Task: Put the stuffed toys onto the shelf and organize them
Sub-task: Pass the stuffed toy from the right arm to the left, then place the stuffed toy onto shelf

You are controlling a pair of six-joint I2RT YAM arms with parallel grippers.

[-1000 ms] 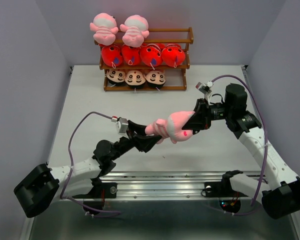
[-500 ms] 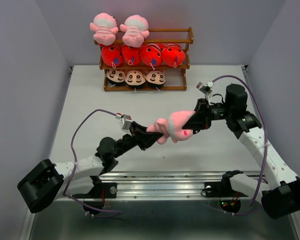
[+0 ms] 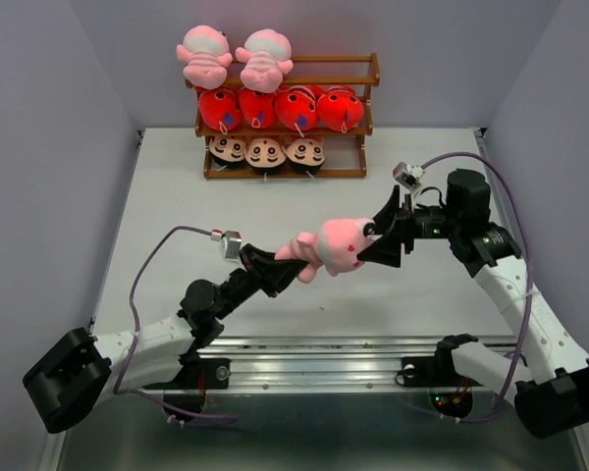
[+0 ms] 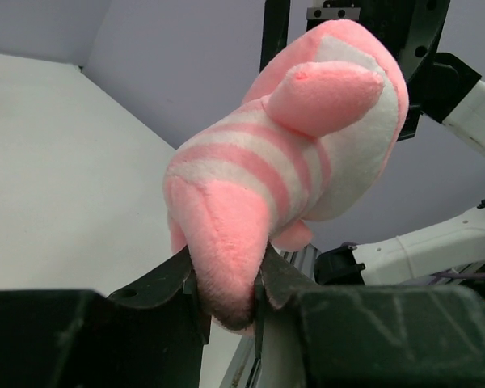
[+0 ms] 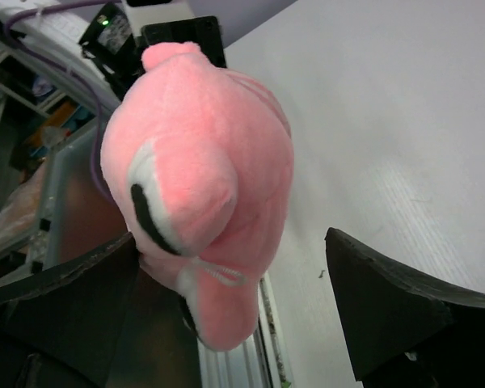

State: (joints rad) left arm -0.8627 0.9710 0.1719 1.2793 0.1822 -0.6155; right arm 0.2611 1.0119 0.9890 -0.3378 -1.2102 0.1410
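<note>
A pink striped stuffed toy (image 3: pixel 336 245) hangs in the air over the middle of the table. My left gripper (image 3: pixel 287 259) is shut on its lower end, and the plush (image 4: pixel 307 137) is squeezed between my left gripper's (image 4: pixel 226 291) two black fingers. The toy's head (image 5: pixel 202 178) sits between the spread fingers of my right gripper (image 3: pixel 380 240), which is open, with one finger (image 5: pixel 388 315) well clear of it. The brown shelf (image 3: pixel 371 75) stands at the back with two pink toys (image 3: pixel 234 56) on top, several red fish (image 3: pixel 275 108) in the middle and three dolls (image 3: pixel 265 152) below.
White table (image 3: pixel 177 216) between grey walls. A metal rail (image 3: pixel 324 353) with both arm bases runs along the near edge. Purple cables (image 3: pixel 152 265) loop off both arms.
My left gripper closed on the toy's lower end. My right gripper then opened and let go of the head. The toy shifted slightly left.
</note>
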